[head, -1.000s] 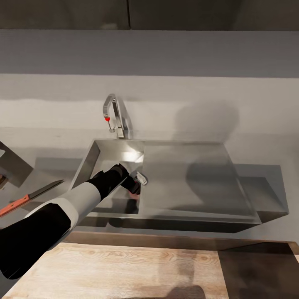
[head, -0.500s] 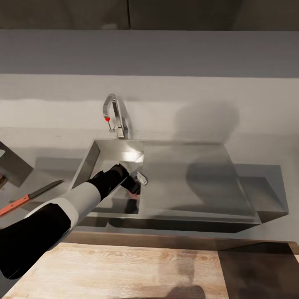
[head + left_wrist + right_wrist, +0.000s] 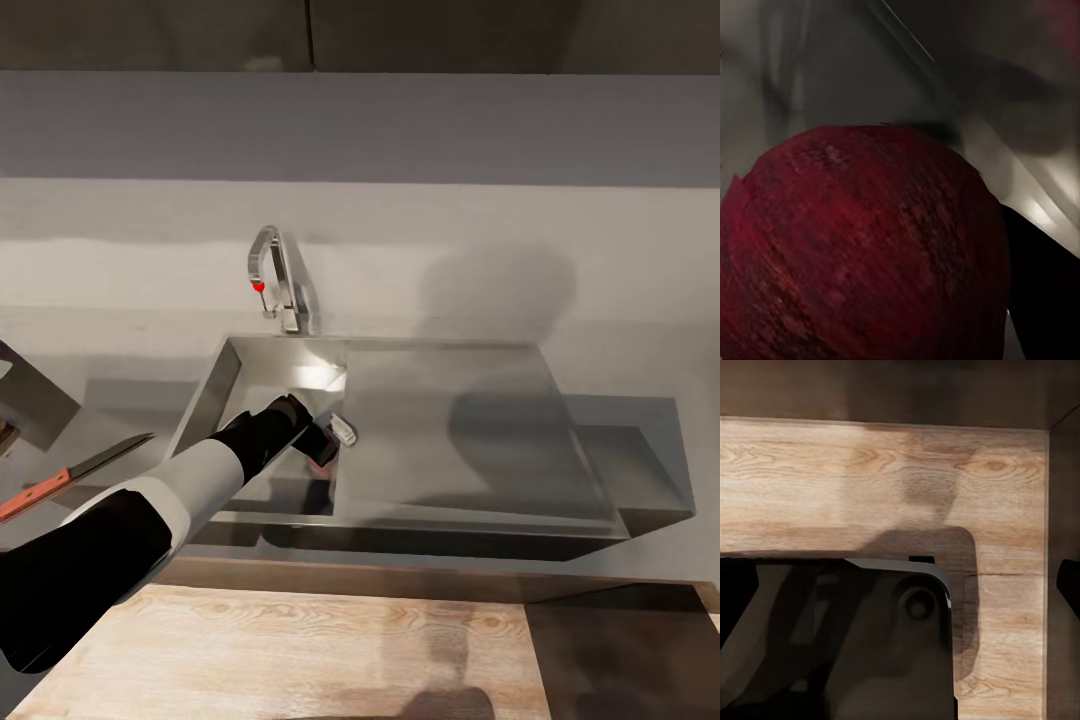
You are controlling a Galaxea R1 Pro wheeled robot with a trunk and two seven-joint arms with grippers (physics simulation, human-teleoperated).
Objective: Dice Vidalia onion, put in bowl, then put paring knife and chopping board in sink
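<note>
Your left claw (image 3: 325,447) reaches into the sink (image 3: 440,430) at the Vidalia onion (image 3: 862,247), its grip impossible to confirm, while the paring knife (image 3: 72,473) and chopping board (image 3: 300,650) wait untouched, all 4 steps outstanding.

Head view: from above, facing forward and down onto the sink (image 3: 440,440), with the wooden floor at the bottom. Left wrist view: inside the sink basin, very close to the onion (image 3: 862,247). Right wrist view: high above the wooden floor, the part shared with the head view.
</note>
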